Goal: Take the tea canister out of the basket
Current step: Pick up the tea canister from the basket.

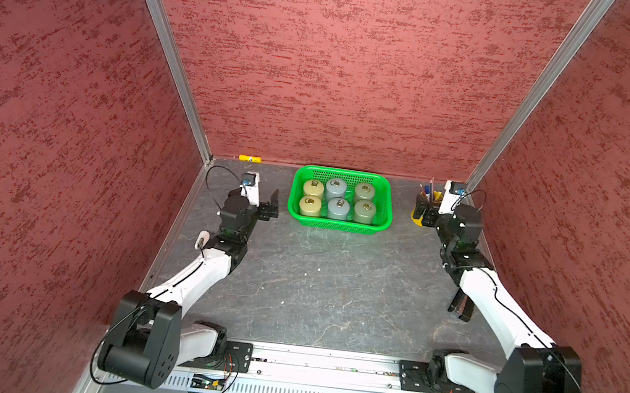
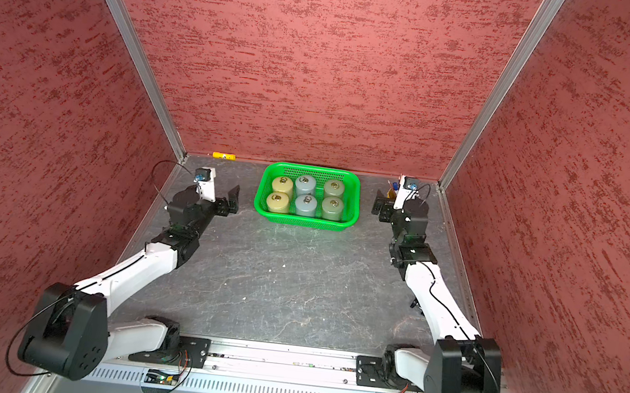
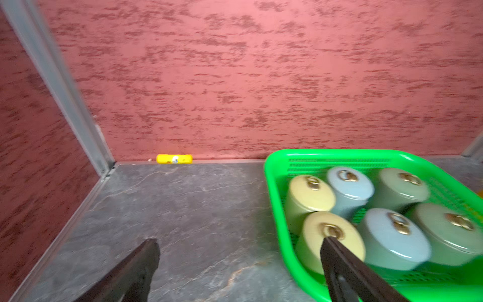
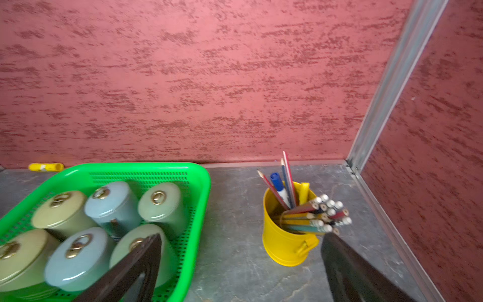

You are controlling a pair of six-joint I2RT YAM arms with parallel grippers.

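Observation:
The green basket [image 1: 336,225] stands at the back middle of the table, seen in both top views [image 2: 304,222]. It holds several upright tea canisters with gold ring lids, in two rows: yellow [image 1: 310,206], blue [image 1: 338,209] and green [image 1: 364,212]. My left gripper [image 1: 271,205] hovers open just left of the basket. In the left wrist view [image 3: 239,241] one finger [image 3: 339,264] overlaps the near yellow canister [image 3: 311,232]. My right gripper [image 1: 423,213] is open between the basket [image 4: 201,198] and the bucket. Both grippers [image 4: 243,236] are empty.
A yellow bucket [image 4: 285,243] of pencils and pens stands right of the basket, close to my right gripper. A small yellow tube [image 1: 249,158] lies against the back wall. A black object [image 1: 461,306] lies under the right arm. Red walls close three sides.

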